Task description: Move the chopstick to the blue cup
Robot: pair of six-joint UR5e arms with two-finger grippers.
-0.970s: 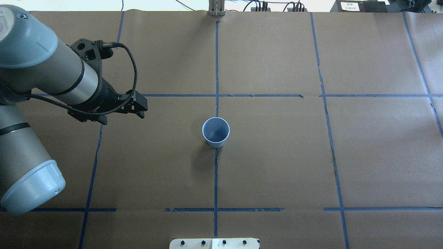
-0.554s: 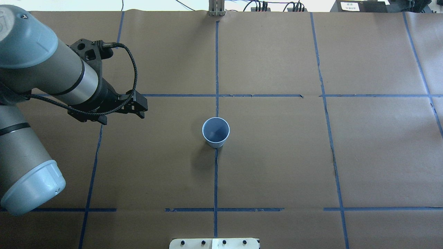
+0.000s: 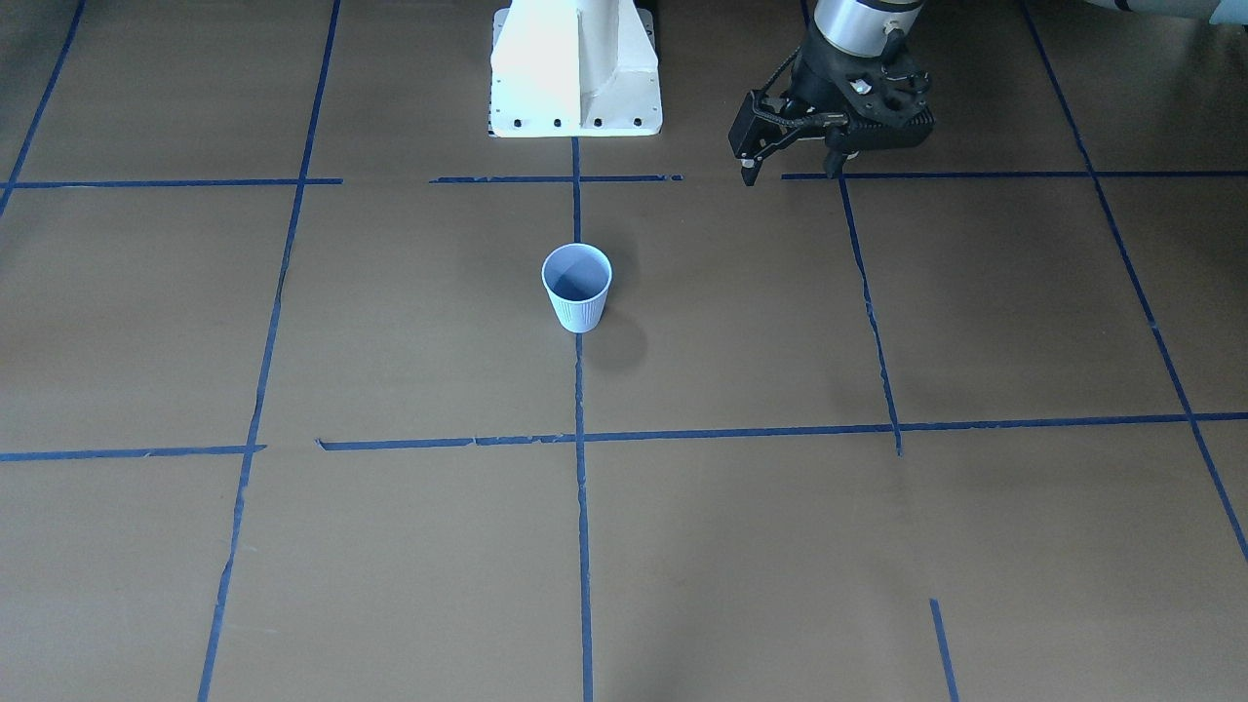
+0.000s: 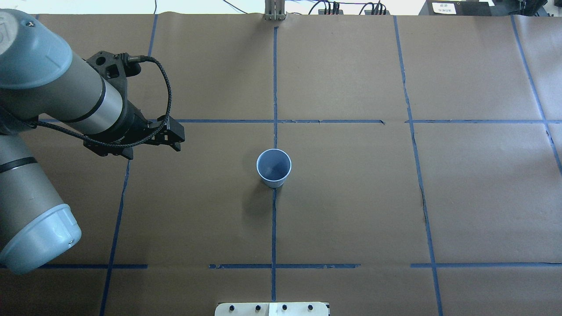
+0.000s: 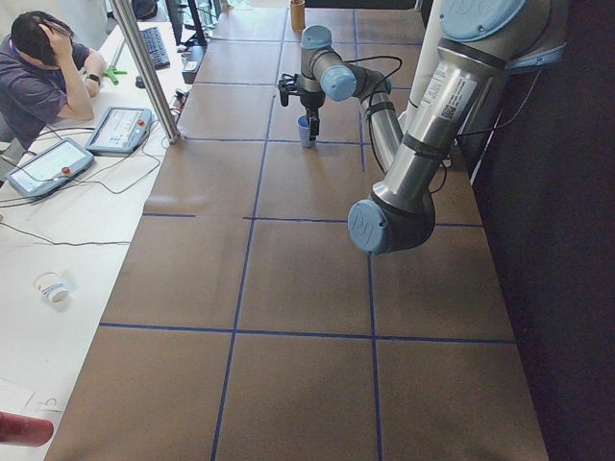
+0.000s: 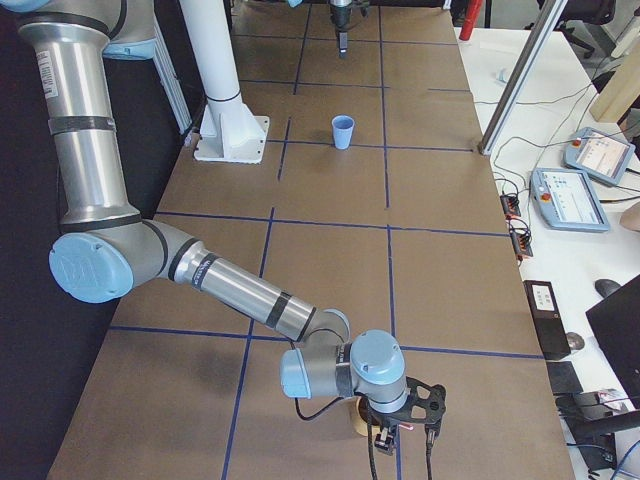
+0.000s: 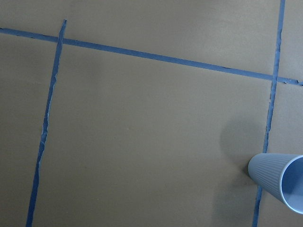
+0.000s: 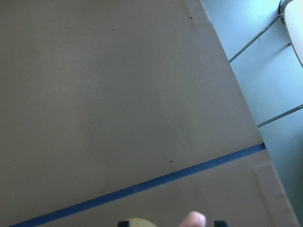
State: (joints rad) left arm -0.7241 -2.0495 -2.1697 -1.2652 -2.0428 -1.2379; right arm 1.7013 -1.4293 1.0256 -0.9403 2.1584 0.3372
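Note:
The blue cup (image 4: 273, 168) stands upright and empty at the table's middle; it also shows in the front view (image 3: 577, 286) and at the left wrist view's right edge (image 7: 279, 182). My left gripper (image 4: 177, 139) hangs open and empty above the table, well to the cup's left (image 3: 790, 168). My right gripper (image 6: 408, 440) is at the table's far right end, off the overhead view. Its fingertips are apart at the right wrist view's bottom edge (image 8: 171, 223). A short pale chopstick end (image 8: 195, 219) shows between them, touching neither.
A tan cup (image 6: 357, 425) stands under my right gripper; its rim (image 8: 137, 222) shows in the right wrist view. The table's right edge is close by. The white robot base (image 3: 575, 68) is below the blue cup in the overhead view. An operator sits at a side desk (image 5: 43, 77).
My left gripper has drifted slightly left and away from the blue cup. The cup has not moved.

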